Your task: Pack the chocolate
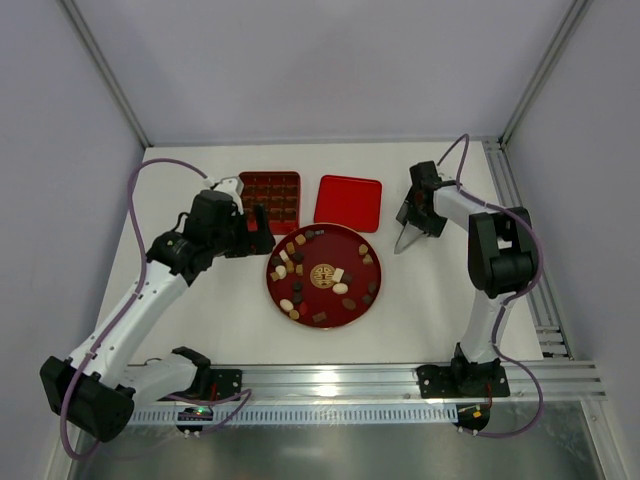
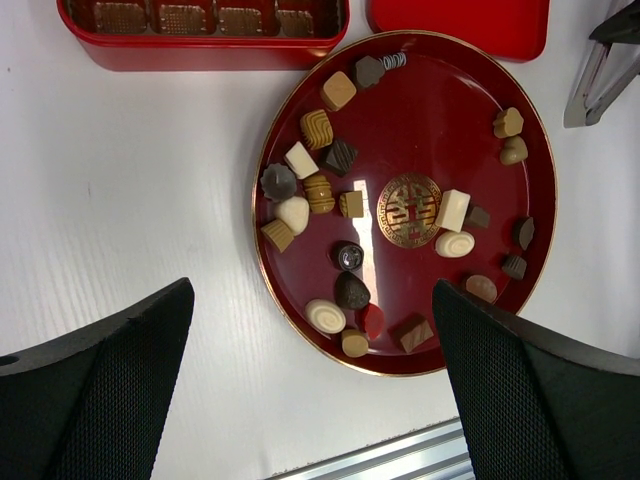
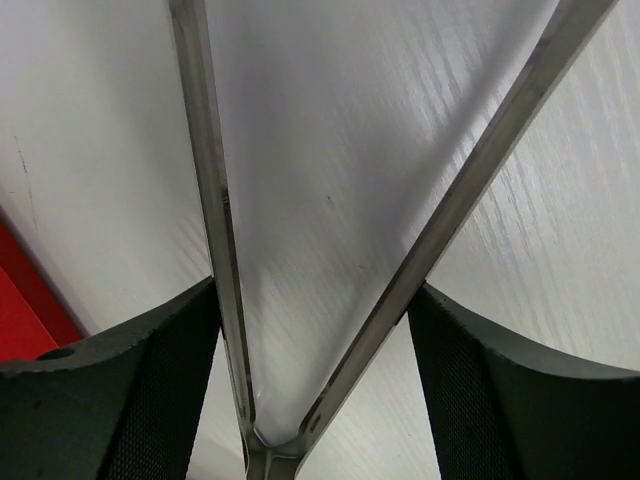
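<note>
Chocolate location: found chocolate pieces (image 2: 319,193), dark brown, tan and cream-white, scattered across round red plate (image 2: 440,130), mostly on its left half and along its right rim. Saw gold emblem (image 2: 409,209) at plate centre with a blocky Chinese-style character; could not read it for sure. Spotted square red box (image 1: 270,200) with grid compartments just beyond plate on white surface (image 1: 200,320), and flat red lid (image 1: 348,203) just beside it on the right. Could not tell whether compartments held anything. Logged left claw (image 1: 262,230) spread wide, gripping nothing, hovering by plate's far-left rim, near box. Logged right claw (image 3: 315,300) gripping metal tongs (image 3: 210,200), tong arms against both pads and splayed in a V, tips pointing down toward bare surface right of plate, apart from chocolate pieces.
</note>
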Tool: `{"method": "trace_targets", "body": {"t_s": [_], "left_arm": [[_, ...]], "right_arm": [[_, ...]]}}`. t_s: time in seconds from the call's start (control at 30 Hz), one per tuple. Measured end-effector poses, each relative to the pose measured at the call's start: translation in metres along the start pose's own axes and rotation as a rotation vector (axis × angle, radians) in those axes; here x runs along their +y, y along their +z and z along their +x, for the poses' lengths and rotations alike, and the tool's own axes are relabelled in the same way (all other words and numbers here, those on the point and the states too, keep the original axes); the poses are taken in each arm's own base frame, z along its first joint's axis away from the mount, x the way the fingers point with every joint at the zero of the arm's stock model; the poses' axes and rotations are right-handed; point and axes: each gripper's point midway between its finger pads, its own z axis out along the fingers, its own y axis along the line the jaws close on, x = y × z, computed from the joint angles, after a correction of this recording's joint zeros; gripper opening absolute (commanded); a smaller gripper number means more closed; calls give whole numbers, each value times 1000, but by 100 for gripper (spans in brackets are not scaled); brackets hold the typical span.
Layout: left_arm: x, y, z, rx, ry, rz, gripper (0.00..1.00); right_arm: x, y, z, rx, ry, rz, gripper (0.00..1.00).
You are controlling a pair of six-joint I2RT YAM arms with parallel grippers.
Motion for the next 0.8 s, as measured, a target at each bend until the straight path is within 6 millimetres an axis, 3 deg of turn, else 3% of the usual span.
{"method": "trace_targets", "body": {"t_s": [0.3,0.47,0.8], "left_arm": [[2,2,5,12,1,-5,100],[2,3,6,15,1,-2,100],[1,3,6,13,0,3,100]], "right_arm": [[13,7,-11,-4,-175,-57,58],[12,7,-10,0,-244,-68,67],[14,6,-7,7,-283,-94,74]]}}
